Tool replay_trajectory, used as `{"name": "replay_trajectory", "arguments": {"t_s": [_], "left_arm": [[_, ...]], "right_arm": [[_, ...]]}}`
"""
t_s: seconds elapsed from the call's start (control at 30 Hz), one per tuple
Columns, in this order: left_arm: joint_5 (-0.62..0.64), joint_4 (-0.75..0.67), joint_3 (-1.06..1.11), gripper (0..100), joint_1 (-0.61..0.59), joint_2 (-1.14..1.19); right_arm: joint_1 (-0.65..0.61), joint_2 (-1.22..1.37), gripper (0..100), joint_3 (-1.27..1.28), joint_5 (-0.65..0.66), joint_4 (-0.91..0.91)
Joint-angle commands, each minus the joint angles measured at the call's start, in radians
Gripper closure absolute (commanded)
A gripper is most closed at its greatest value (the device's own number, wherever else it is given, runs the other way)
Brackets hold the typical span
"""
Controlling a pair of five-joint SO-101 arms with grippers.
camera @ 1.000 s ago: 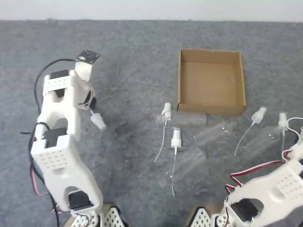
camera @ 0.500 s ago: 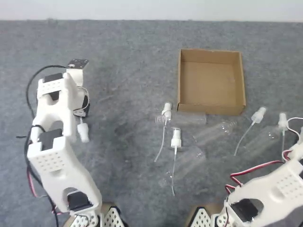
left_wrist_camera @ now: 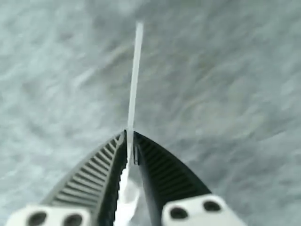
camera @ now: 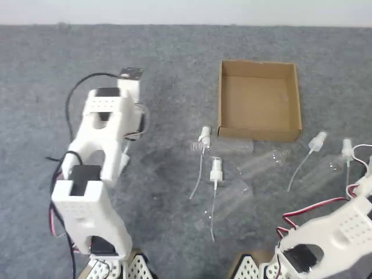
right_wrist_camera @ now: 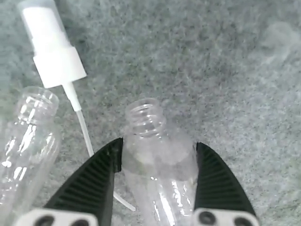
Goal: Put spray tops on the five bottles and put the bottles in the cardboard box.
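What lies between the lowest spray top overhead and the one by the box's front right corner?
In the high view, an uncapped clear bottle lies on its side between the lowest spray top and the corner spray top.

The left arm (camera: 104, 125) rises from its base at the near edge and folds over, wrist tipped down, the left gripper (left_wrist_camera: 130, 137) pinched tight on a spray top (left_wrist_camera: 134, 70) tube. The right arm (camera: 334, 232) sits low at the near right corner, the right gripper (right_wrist_camera: 157, 141) part open over a bottle (right_wrist_camera: 157, 162)
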Motion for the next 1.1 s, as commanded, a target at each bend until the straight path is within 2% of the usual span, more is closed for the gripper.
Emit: {"name": "replay_trajectory", "arguments": {"t_s": [0.0, 0.07, 0.2, 0.33, 0.43, 0.6, 0.73, 0.83, 0.97, 1.07], "left_arm": [[0.127, -0.054, -0.024, 99, 0.098, -0.081], [0.164, -0.055, -0.056, 99, 0.118, -0.081], [0.144, -0.023, -0.139, 99, 0.092, -0.103], [0.055, 0.080, -0.199, 95, 0.051, -0.178], [-0.044, 0.110, -0.197, 90, -0.028, -0.253], [-0.236, 0.140, -0.044, 93, -0.198, -0.344], [-0.394, 0.054, 0.209, 98, -0.256, -0.431], [-0.480, -0.089, 0.427, 99, -0.264, -0.525], [-0.483, -0.273, 0.622, 98, -0.249, -0.585], [-0.483, -0.298, 0.679, 98, -0.198, -0.583]], "right_arm": [[-0.013, -0.015, 85.7, -0.057, 0.049, 0.007], [-0.010, -0.015, 85.7, -0.057, 0.057, 0.010], [-0.007, -0.015, 85.7, -0.057, 0.058, 0.008], [-0.007, -0.015, 85.7, -0.057, 0.058, 0.007], [-0.008, -0.015, 85.7, -0.057, 0.058, 0.010], [-0.007, -0.015, 85.7, -0.057, 0.058, 0.007], [-0.013, -0.015, 85.7, -0.057, 0.058, 0.007], [-0.012, -0.015, 85.7, -0.057, 0.058, 0.007], [-0.008, -0.015, 85.7, -0.057, 0.058, 0.010], [-0.007, -0.015, 85.7, -0.057, 0.058, 0.012]]}}
